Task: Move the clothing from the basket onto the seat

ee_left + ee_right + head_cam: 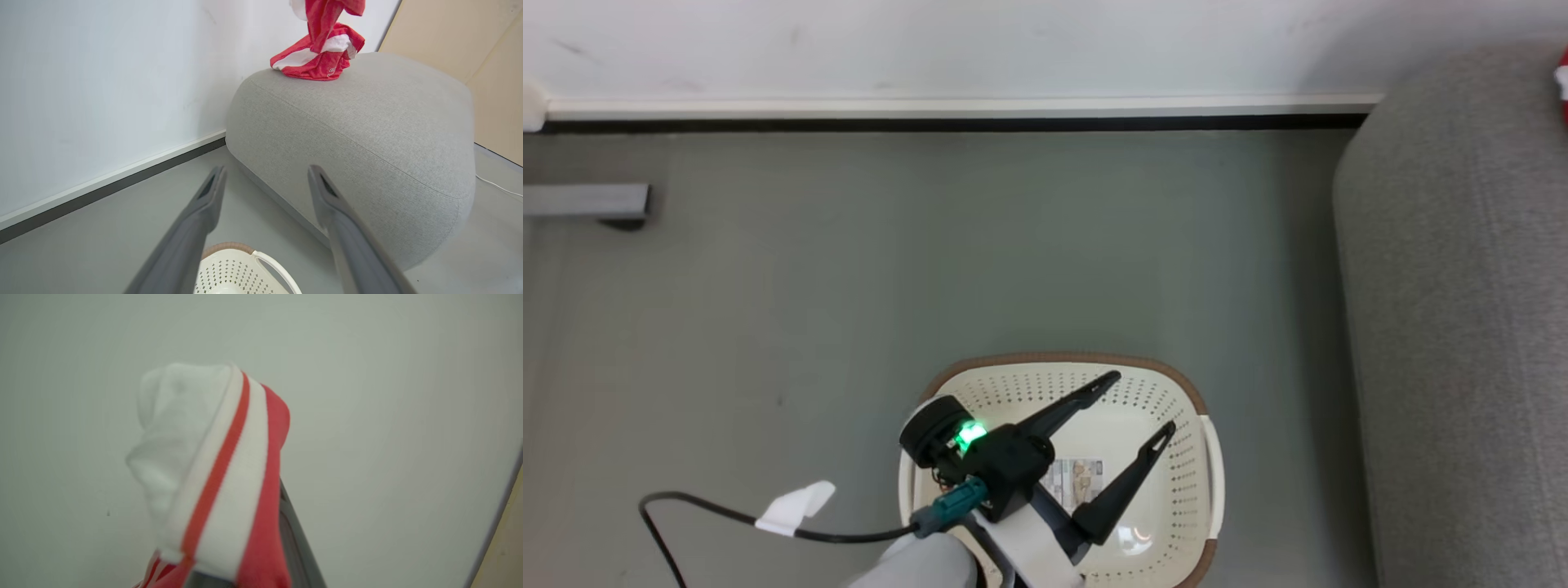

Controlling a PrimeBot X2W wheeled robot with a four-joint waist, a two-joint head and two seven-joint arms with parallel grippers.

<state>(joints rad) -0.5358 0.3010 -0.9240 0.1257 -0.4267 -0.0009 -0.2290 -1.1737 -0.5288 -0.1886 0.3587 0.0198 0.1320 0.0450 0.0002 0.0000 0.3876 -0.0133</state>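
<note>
The clothing (316,61), red with white stripes, hangs down from above, and its lower end rests bunched on top of the grey seat (367,134). In the right wrist view the same red and white clothing (229,465) is clamped in my right gripper (261,522), with one dark finger (296,543) showing beside the fabric. My left gripper (1141,403) hovers open over the cream basket (1062,359), nothing between its fingers. The left gripper (266,171) points toward the seat (1454,327), with the basket (229,269) just below it.
A paper label (1078,478) lies on the basket's floor. A black cable with a white tape tag (796,506) trails over the grey floor at left. A grey bar (588,200) juts in at far left. The white wall and skirting run behind. A thin white cable (496,185) lies beyond the seat.
</note>
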